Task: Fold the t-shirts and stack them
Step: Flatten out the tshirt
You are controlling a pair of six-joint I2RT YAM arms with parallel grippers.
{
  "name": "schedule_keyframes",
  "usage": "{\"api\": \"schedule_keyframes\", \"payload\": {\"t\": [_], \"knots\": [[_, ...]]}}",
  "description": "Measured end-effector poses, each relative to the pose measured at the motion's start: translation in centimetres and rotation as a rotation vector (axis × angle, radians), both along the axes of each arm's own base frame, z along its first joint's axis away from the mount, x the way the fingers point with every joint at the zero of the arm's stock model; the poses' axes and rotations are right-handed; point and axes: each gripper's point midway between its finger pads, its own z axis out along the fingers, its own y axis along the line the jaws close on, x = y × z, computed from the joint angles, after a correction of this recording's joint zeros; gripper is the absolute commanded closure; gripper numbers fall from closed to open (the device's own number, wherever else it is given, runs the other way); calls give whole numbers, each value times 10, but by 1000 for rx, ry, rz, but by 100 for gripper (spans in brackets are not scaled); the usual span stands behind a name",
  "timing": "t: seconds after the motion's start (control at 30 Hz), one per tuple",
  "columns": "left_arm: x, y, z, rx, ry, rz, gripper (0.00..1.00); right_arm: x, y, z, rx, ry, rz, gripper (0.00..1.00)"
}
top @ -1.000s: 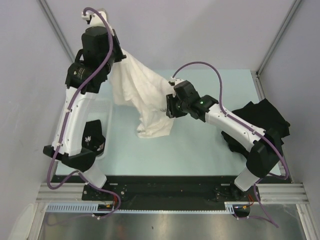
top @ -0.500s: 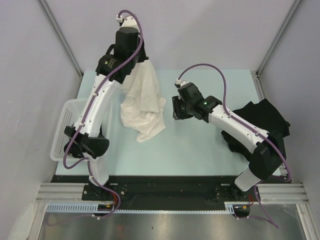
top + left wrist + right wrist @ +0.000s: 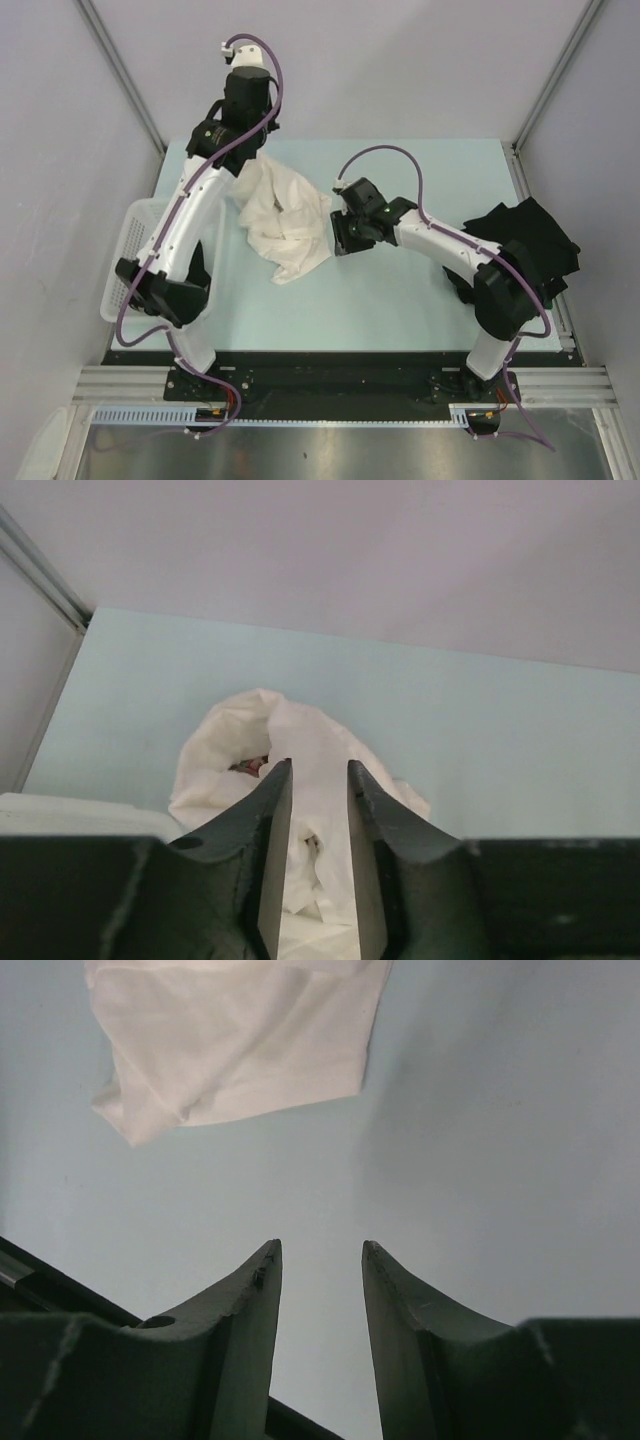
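white mesh basket (image 3: pixel 122 255) sits well left of the cream t-shirt (image 3: pixel 285 225), partly hidden behind my left arm (image 3: pixel 185 225). the left arm reaches up and over to the far-left corner of the cream shirt, wrist above it, left jaws pointing mostly forward, not down.

left wrist cam: left jaws stand a narrow gap apart, not clamped. the cream t-shirt (image 3: pixel 300 740) shows through the gap, below the tips. a small dark reddish bit peeks out of one fold.

the cream shirt is a crumpled heap lying on the counter (image 3: pixel 400 300), not spread and not folded.

right arm (image 3: pixel 450 245) comes in from the shirt's right side, right jaws just beside its right edge. from the top cam i can't tell if they touch it.

right wrist cam: right jaws moderately apart, nothing between them, bare counter (image 3: pixel 450 1140) under them. the shirt's (image 3: pixel 235 1030) edge lies beyond the tips.

black t-shirts (image 3: pixel 525 240) are piled well right of the cream one, partly under the right arm.
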Motion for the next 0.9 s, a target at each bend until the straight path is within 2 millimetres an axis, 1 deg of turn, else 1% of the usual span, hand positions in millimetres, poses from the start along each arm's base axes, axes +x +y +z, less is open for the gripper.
{"api": "schedule_keyframes", "payload": {"t": [0.1, 0.27, 0.37, 0.47, 0.57, 0.67, 0.8, 0.9], "knots": [[-10, 9, -3, 16, -4, 19, 62, 1, 7, -13, 1, 19, 22, 58], [-21, 22, -3, 29, -20, 51, 60, 3, 17, -26, 13, 32, 50, 58], [-26, 25, -2, 27, -25, 55, 60, 3, 23, -33, 20, 39, 63, 58], [-31, 27, -5, 27, -21, 54, 59, 4, 25, -38, 20, 39, 72, 58], [-40, 26, -11, 22, -12, 45, 59, 5, 29, -42, 17, 28, 91, 58], [-53, 23, -18, 17, 0, 22, 58, 7, 33, -46, 17, 14, 109, 58], [-74, 12, -23, 5, 8, -30, 58, 12, 37, -55, 15, 4, 121, 58], [-90, 10, -26, -2, 7, -59, 58, 14, 38, -62, 8, 2, 126, 58]]}}
